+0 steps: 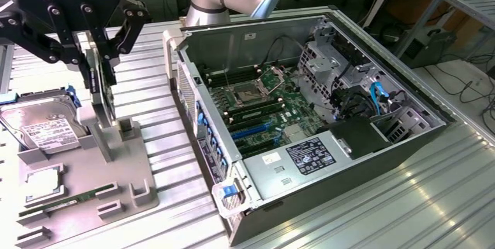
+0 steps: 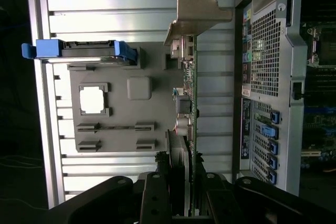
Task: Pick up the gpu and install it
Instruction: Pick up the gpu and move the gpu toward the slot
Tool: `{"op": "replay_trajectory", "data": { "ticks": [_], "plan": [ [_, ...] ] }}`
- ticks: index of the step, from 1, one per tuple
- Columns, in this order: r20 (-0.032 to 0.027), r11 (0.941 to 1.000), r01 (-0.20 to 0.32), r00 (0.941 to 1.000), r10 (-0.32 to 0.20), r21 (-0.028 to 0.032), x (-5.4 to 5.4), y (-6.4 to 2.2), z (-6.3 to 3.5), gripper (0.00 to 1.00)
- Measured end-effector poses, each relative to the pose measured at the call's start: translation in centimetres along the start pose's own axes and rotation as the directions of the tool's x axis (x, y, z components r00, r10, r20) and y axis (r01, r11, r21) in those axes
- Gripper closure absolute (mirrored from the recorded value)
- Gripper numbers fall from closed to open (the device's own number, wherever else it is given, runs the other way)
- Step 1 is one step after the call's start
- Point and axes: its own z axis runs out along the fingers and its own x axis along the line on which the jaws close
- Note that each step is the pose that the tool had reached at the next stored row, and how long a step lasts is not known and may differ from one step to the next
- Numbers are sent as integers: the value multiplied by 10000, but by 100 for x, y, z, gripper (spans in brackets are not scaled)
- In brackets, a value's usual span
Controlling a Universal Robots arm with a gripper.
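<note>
Exterior view: the gpu (image 1: 103, 95), a flat green circuit card, stands on edge with its long axis roughly level. It is over the flat grey plastic holder tray (image 1: 116, 188) at the exterior view's left. Beside it on the tray lie a silver boxy hard drive with a white label (image 1: 43, 128) and a narrow green memory stick (image 1: 71, 200). The open dark computer tower case (image 1: 309, 116) lies just to the right. The black gripper (image 1: 99, 61) is narrowed onto the card's upper edge, grasping it. Wrist view: the gpu (image 2: 188, 103) appears edge-on, its silver metal end bracket (image 2: 195, 9) at the end away from the gripper (image 2: 184, 190). The fingers (image 2: 152, 198) clasp both faces between tray (image 2: 126, 129) and case (image 2: 268, 51).
</note>
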Motion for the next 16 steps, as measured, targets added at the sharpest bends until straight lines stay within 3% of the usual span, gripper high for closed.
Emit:
{"op": "replay_trajectory", "data": {
  "ticks": [8,16],
  "plan": [
    [0,10000,0,10000,0,0,-1,-7,-124,73],
    [0,10000,0,10000,0,-15,-1,-21,-129,73]
  ]
}}
